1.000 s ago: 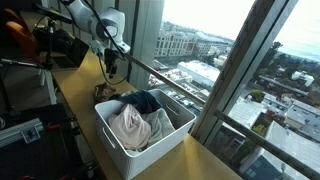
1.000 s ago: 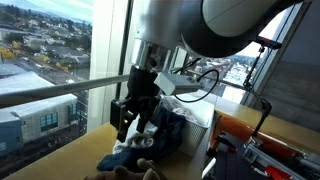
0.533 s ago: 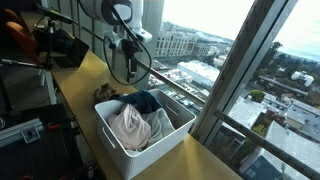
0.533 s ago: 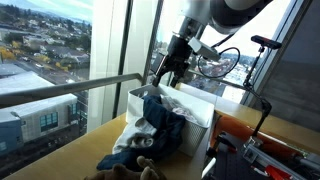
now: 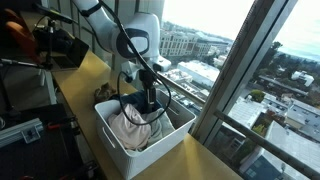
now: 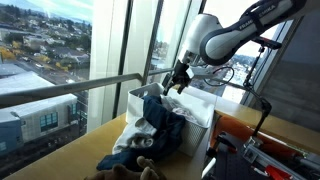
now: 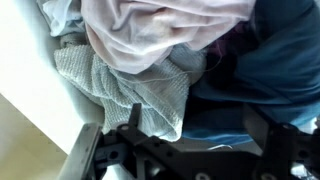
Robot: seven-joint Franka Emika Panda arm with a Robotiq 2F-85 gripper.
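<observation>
Over the white bin (image 5: pixel 113 142) on the desk (image 5: pixel 78 80), the arm (image 5: pixel 135 45) now points its jaws straight down, just above the heap of laundry. A second ago they hung beside the bin, near the window rail (image 6: pixel 60 92), over clothes lying on the desk. Half a second ago they were crossing toward the bin. The wrist view shows the jaws spread wide with nothing between them. Below them, inside the bin, lie a pale pink garment (image 7: pixel 160 30), a grey knit cloth (image 7: pixel 130 90) and a dark blue garment (image 7: pixel 275 70). The bin and its contents have not shifted. In an exterior view a draped blue cloth (image 6: pixel 165 128) hangs over the bin's near wall toward the desk.
</observation>
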